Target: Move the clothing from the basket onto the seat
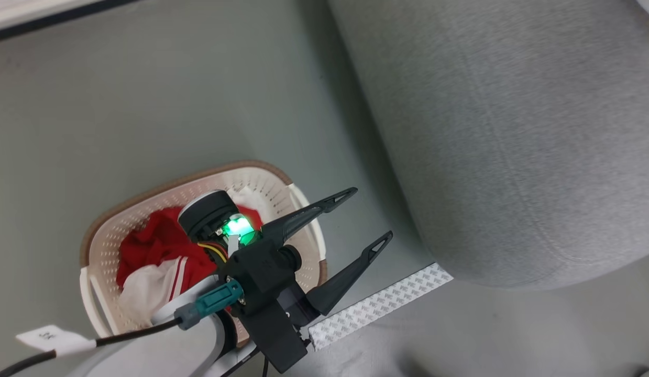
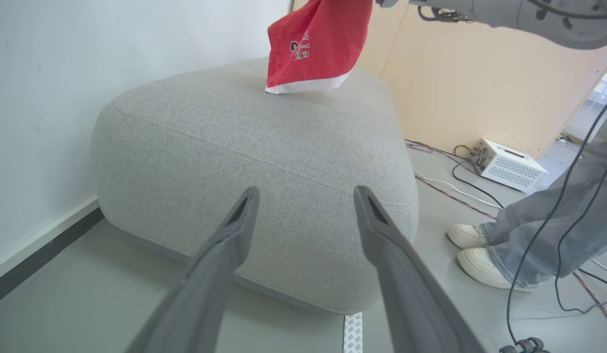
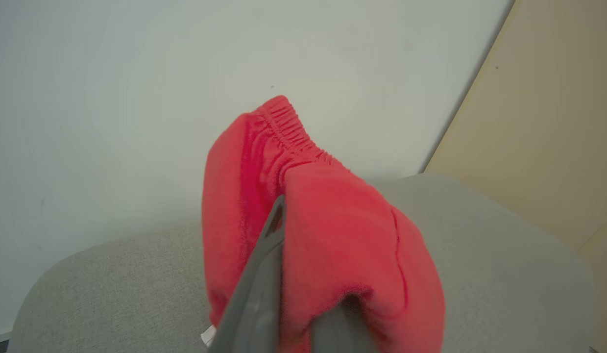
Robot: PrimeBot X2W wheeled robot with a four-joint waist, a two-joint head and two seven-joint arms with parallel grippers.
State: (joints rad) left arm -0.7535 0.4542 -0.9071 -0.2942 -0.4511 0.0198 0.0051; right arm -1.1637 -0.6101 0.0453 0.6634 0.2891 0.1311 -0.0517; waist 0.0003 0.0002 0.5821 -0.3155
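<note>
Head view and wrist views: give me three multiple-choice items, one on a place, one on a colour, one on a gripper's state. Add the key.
1. Where is the red garment that the right gripper grips?
A) lying on the floor
B) hanging over the seat
C) folded on a shelf

2. What colour is the rim of the basket?
A) brown
B) blue
C) black

3. How is the left gripper?
A) shut on fabric
B) shut on nothing
C) open, holding nothing

Key:
1 B: the left wrist view shows it dangling above the seat's top.
2 A: a brown band runs round the cream perforated wall in the head view.
3 C: its two fingers stand wide apart with nothing between them.
</note>
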